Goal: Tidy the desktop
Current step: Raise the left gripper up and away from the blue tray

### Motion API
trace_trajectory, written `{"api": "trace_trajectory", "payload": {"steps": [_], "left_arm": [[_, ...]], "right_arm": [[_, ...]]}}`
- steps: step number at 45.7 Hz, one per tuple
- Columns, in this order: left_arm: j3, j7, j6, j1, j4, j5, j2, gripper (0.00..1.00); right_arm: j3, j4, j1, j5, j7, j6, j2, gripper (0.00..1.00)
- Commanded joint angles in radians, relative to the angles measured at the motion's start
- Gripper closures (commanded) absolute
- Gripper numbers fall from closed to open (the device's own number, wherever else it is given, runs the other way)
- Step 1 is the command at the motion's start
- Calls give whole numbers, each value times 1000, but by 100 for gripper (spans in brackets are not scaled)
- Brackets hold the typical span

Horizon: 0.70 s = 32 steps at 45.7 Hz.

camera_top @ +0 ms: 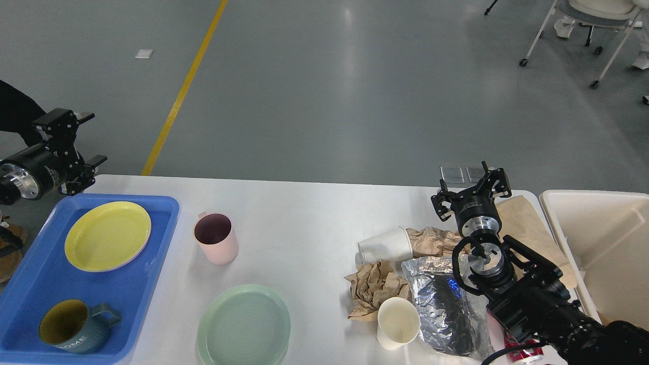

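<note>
The white matte desktop [304, 213] fills the lower view, a glossy teal mug [76, 327] lettered "HOME" in the blue plastic tray [30, 274] at its left edge, crinkled foil bag [441, 304] near its right edge, while the left gripper [76, 139] and right gripper [471, 190] gape, both empty.

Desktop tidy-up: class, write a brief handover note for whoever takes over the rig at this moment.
Left gripper: open, empty, beyond the blue plastic tray.
Right gripper: open, empty, above the crumpled brown paper.
Done: yellow plate and teal mug sit in the tray.
Left on the white desktop: pink cup, green plate, two white paper cups, foil bag. Cream bin at right.
</note>
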Motion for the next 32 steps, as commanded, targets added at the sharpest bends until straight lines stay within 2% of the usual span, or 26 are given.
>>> {"api": "trace_trajectory", "payload": {"steps": [1,6,12,16,18,20,25,32], "left_arm": [[325,123,-74,-118,0,0,5,3],[532,226,-146,-240,0,0,5,3],[616,313,-246,-314,1,11,-1,3],[670,411,-363,-340,0,54,-10,3],[684,451,-364,-368,0,83,-22,3],[692,470,-364,-385,0,104,-50,3],[734,476,-364,-408,-4,132,-108,3],[926,470,-364,-494,-16,134,-180,3]], "right_arm": [[0,0,0,0,0,0,0,0],[0,0,0,0,0,0,0,0],[0,0,0,0,0,0,0,0],[0,0,0,0,0,0,0,0],[0,0,0,0,0,0,0,0],[0,0,0,0,0,0,0,0],[0,0,0,1,0,0,0,0],[0,0,0,0,0,0,0,0]]}}
